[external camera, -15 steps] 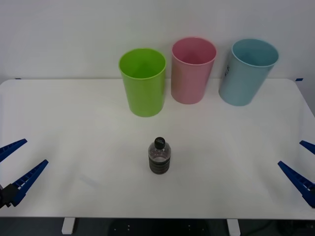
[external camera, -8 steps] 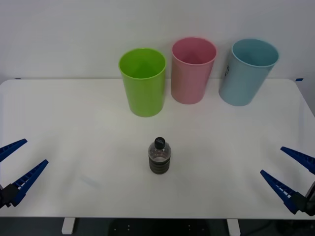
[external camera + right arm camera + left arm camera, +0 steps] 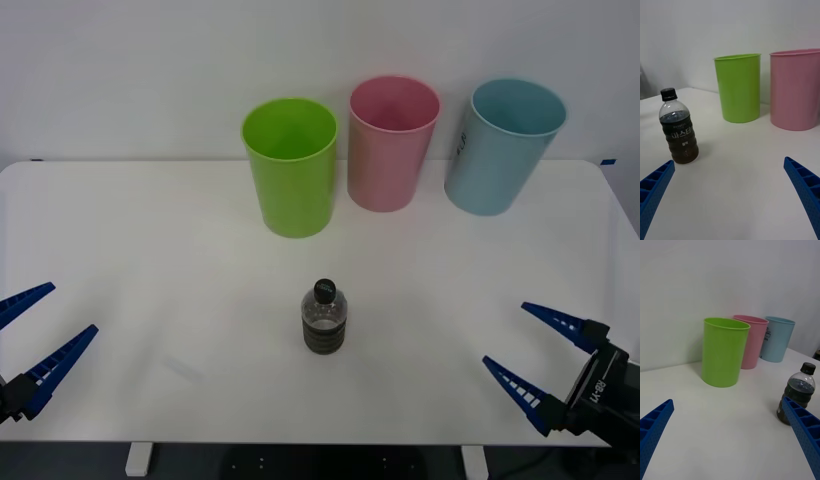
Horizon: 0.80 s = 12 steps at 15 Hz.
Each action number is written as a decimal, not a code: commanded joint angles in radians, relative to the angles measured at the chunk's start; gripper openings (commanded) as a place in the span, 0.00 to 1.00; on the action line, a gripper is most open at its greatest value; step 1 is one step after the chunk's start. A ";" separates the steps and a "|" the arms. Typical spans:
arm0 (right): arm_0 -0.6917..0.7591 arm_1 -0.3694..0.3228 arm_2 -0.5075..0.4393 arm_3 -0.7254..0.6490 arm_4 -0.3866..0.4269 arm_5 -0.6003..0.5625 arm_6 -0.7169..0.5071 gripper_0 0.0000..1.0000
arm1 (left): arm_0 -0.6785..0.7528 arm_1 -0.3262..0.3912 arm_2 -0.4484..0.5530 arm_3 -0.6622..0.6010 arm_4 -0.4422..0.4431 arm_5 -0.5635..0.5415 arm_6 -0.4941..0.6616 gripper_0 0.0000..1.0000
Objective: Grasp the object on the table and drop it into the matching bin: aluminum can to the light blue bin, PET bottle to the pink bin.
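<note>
The PET bottle (image 3: 324, 318) (image 3: 678, 127) (image 3: 798, 390), small and clear with a black cap and dark lower half, stands upright mid-table. Behind it at the table's far edge stand the pink bin (image 3: 391, 142) (image 3: 796, 89) (image 3: 753, 340) and, to its right, the light blue bin (image 3: 502, 145) (image 3: 777, 339). My right gripper (image 3: 534, 361) (image 3: 730, 195) is open at the front right of the table (image 3: 150, 250), well to the right of the bottle. My left gripper (image 3: 28, 334) (image 3: 730, 438) is open at the front left edge, far from the bottle.
A lime green bin (image 3: 291, 166) (image 3: 739, 87) (image 3: 723, 351) stands left of the pink one, directly behind the bottle. A white wall rises behind the bins.
My right gripper has moved leftward, in over the table from its right edge toward the bottle. The left gripper and the bottle have not moved.
</note>
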 commanded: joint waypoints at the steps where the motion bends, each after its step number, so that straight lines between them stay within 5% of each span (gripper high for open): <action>1: -0.053 0.000 0.059 0.058 -0.001 -0.001 0.021 1.00 | 0.000 0.000 0.000 0.000 0.000 0.000 0.000 1.00; 12: -0.172 0.003 0.314 0.118 -0.015 0.163 0.122 1.00 | 0.000 0.000 0.000 0.000 0.000 0.000 0.000 1.00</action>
